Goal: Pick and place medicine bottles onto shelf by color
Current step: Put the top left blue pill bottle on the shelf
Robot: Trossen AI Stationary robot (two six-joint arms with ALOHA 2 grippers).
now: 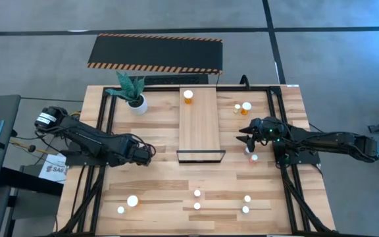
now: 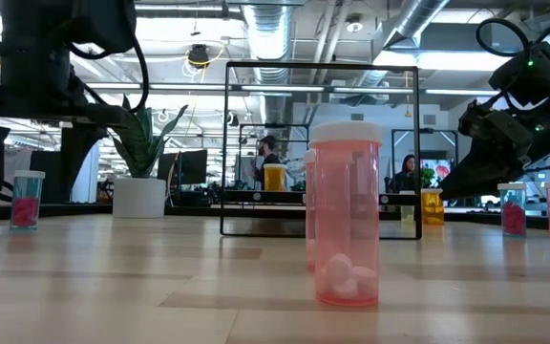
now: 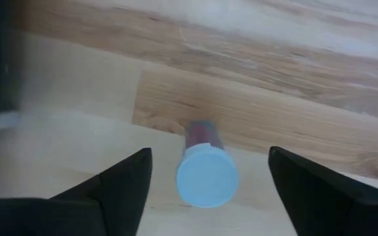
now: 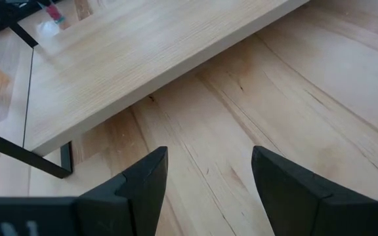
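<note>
- The left gripper (image 3: pixel 205 190) hangs over the table's left side, fingers spread either side of a small dark bottle (image 3: pixel 205 164) with a white cap, not touching it.
- The right gripper (image 4: pixel 209 190) sits just right of the shelf (image 1: pixel 201 118), fingers apart, empty.
- An orange bottle (image 1: pixel 188 96) stands at the shelf's far end.
</note>
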